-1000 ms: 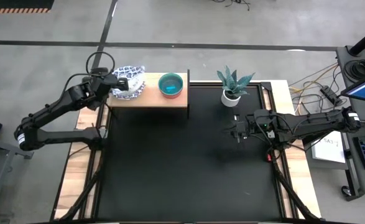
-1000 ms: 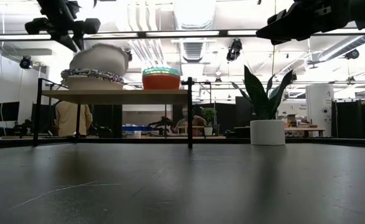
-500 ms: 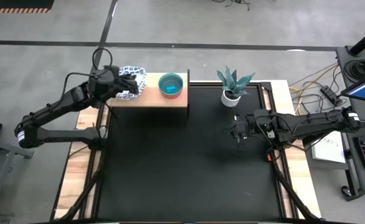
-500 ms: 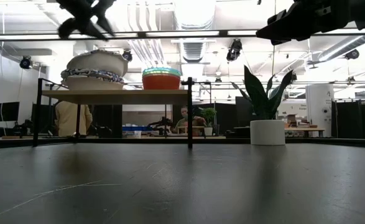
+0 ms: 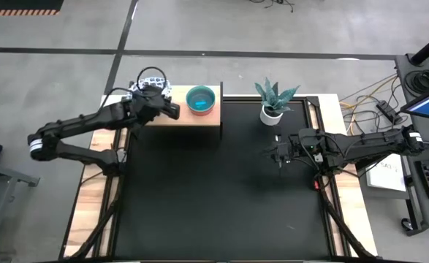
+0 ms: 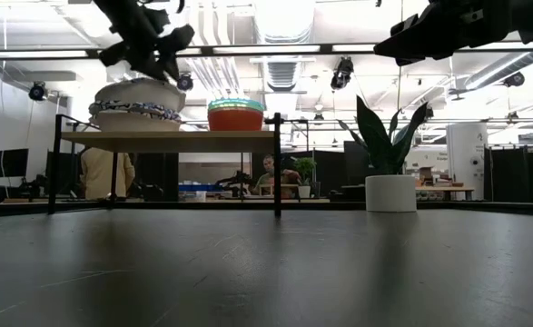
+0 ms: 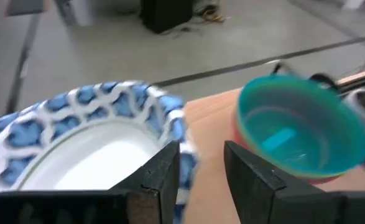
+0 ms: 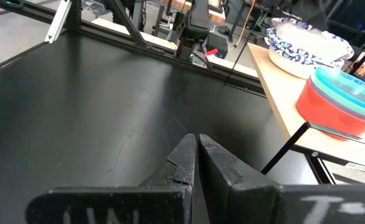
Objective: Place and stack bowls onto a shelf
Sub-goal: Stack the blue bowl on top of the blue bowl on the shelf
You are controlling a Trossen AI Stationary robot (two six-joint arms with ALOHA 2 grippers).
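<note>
Right now I see the left gripper (image 5: 172, 110) hovering over the shelf (image 5: 196, 117), fingers slightly parted and holding nothing, just above the stack of white bowls (image 6: 137, 102) at the shelf's left end. The small bowls (image 5: 201, 99) sit nested at the shelf's right end, teal on top and red at the bottom, near the white ones but apart. My right gripper (image 5: 281, 152) waits with fingers closed and empty over the mat (image 5: 221, 190), near its right edge below the plant (image 5: 273, 98).

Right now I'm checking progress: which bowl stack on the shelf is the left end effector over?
The left end effector is over the white blue-rimmed bowls at the shelf's outer end, not the small coloured stack.
</note>
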